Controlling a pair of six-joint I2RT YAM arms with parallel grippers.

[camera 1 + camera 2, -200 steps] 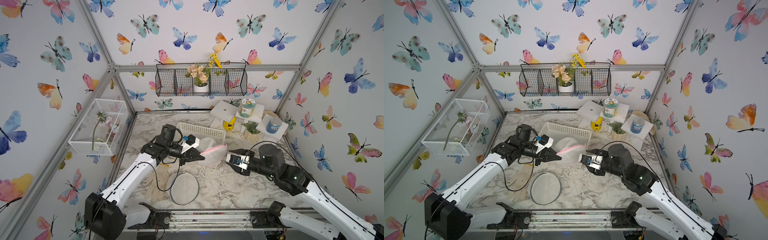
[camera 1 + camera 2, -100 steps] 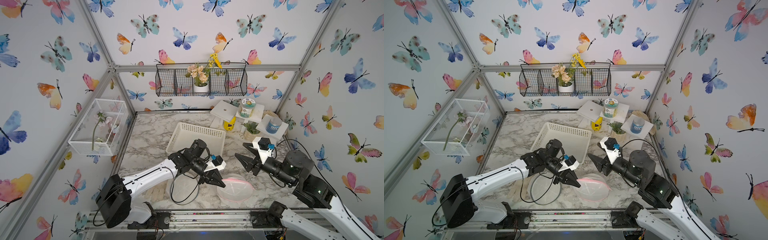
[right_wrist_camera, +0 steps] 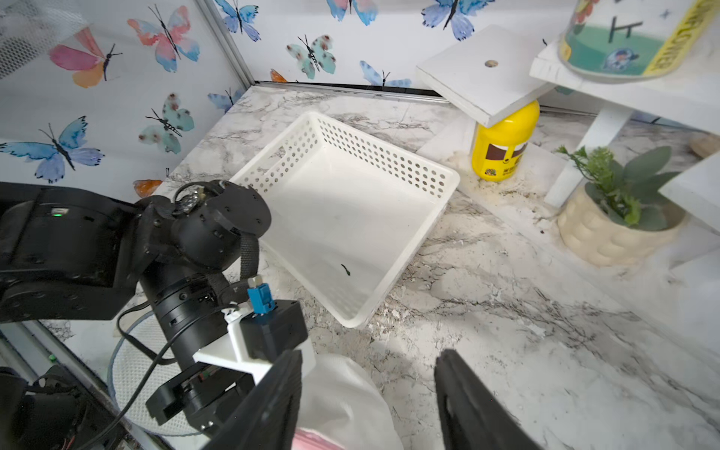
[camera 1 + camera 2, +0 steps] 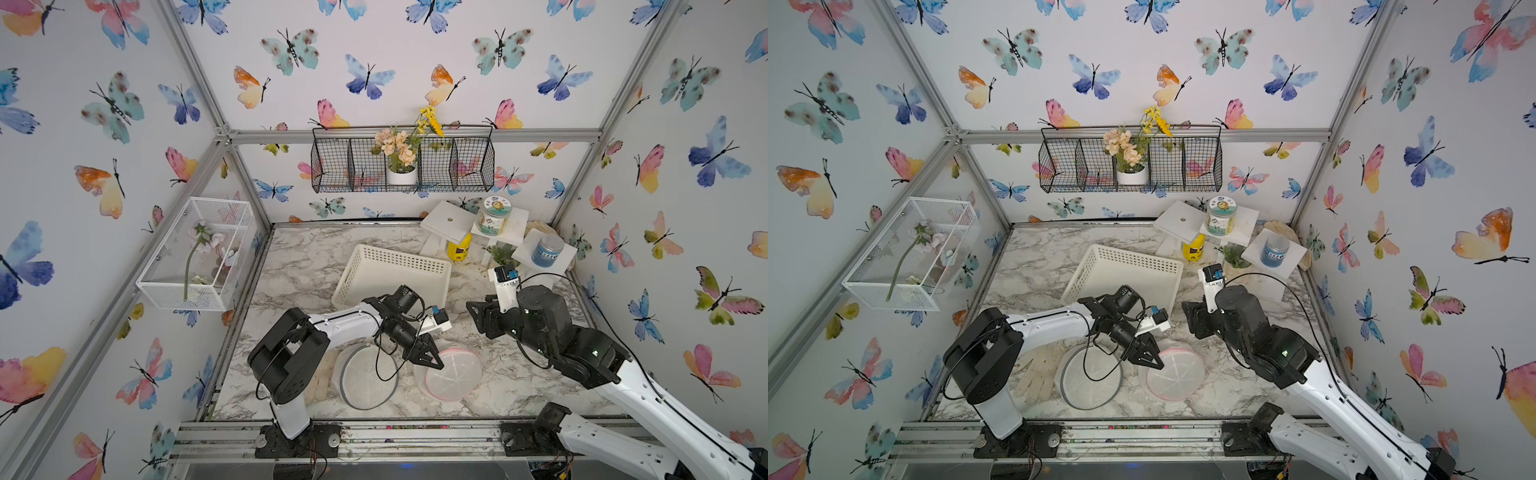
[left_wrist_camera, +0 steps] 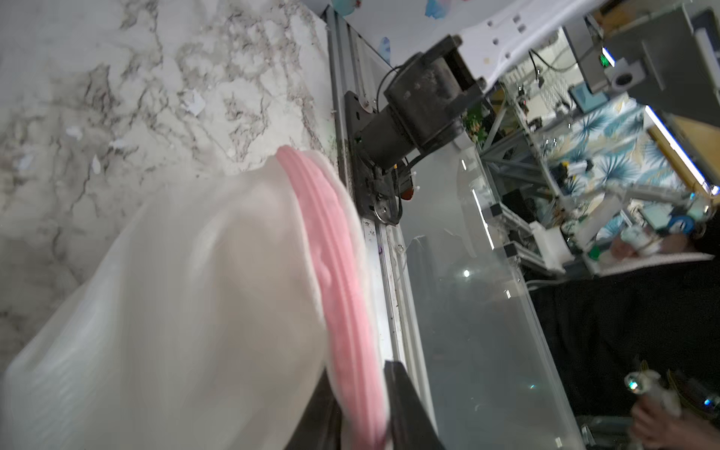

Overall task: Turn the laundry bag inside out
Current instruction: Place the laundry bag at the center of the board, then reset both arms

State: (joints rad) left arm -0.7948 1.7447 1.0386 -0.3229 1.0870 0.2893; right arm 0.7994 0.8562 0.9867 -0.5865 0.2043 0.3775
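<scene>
Well, in both top views we see the laundry bag whole: a white mesh round w/ a pink rim, raised above the marble table near the front edge. The left gripper sits at the bag's edge, on the side toward a grey-rimmed mesh round that lies just beside the bag. From up there we can't make out what its fingers do.

The left wrist view fills that in, tho it's blurred. The pink rim runs between the two black fingers, jaws a little apart. Whether they pinch it or only flank it, we can't tell.

The right gripper hangs apart from the bag, near a corner of the white basket. Only the right wrist view shows its jaws plainly: spread wide, nothing between them, w/ a corner of the laundry bag below. Same view shows a small dark speck on the basket floor, plus a yellow bottle under a white shelf. A pale glove by the left arm's base shows best in a top view.
</scene>
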